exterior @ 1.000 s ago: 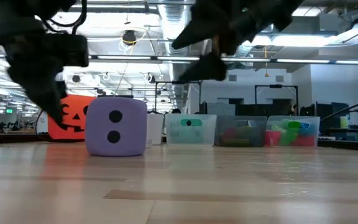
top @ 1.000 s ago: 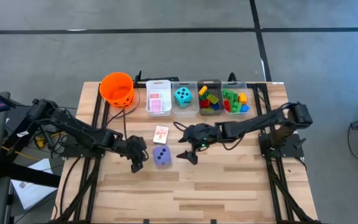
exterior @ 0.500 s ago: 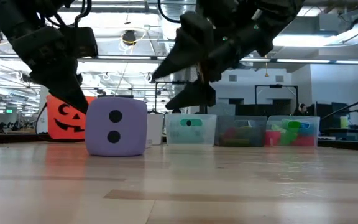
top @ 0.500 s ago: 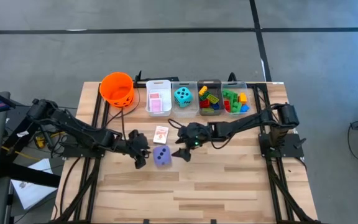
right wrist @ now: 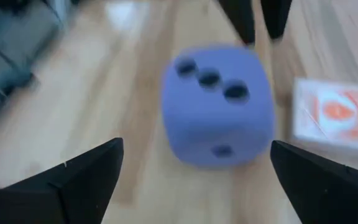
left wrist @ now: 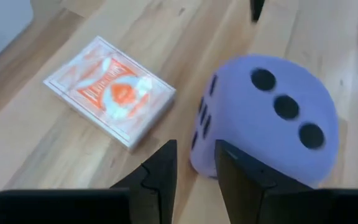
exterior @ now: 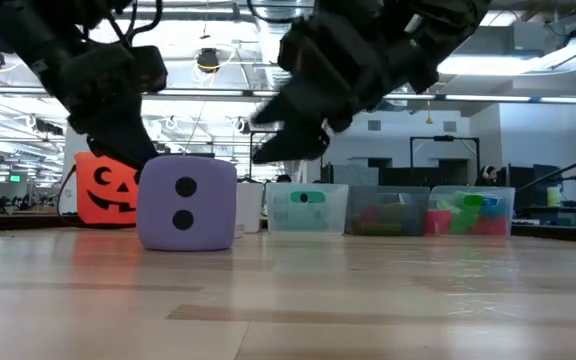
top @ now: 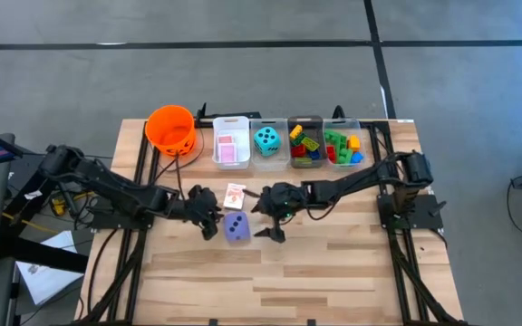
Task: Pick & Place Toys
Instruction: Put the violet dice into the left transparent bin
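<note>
Purple die (top: 236, 227) sitting on the wooden surface (top: 333, 263), right between both sets of jaws; left gripper (top: 208, 223) just beside it, jaws nearly closed, holding nothing; right gripper (top: 274, 221) on its other side, jaws wide open, empty; card pack (top: 235, 195) lying flat just past the die.

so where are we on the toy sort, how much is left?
Mostly done: teal die, bricks and one pink card deck sit in the bins. In hand: nothing gripped; the right tool, open, faces the purple die, with the left tool narrowly parted on its other side. Left: that die and the card deck on the table.
</note>
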`<action>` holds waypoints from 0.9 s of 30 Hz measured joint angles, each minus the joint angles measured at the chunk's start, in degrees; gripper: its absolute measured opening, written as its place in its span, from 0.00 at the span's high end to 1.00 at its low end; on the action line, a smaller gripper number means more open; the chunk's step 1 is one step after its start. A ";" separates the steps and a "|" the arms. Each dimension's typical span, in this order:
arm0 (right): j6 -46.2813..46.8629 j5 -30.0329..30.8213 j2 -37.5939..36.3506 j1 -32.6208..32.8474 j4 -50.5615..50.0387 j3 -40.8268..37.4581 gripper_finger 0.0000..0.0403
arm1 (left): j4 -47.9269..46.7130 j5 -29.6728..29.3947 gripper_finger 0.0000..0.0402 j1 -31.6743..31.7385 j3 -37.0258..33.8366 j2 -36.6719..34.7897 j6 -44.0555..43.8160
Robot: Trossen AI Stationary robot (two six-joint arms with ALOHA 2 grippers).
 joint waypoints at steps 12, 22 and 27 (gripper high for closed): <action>-7.57 5.71 1.47 1.02 0.10 -0.05 0.01 | 3.87 6.89 0.75 2.41 0.00 4.74 -0.16; -7.57 5.85 1.52 1.02 0.55 -0.08 0.01 | -1.88 13.17 0.75 2.00 0.02 8.70 -4.70; -7.57 5.85 1.52 1.05 0.23 -0.08 0.01 | -7.54 15.92 0.79 2.00 -0.03 8.84 -11.58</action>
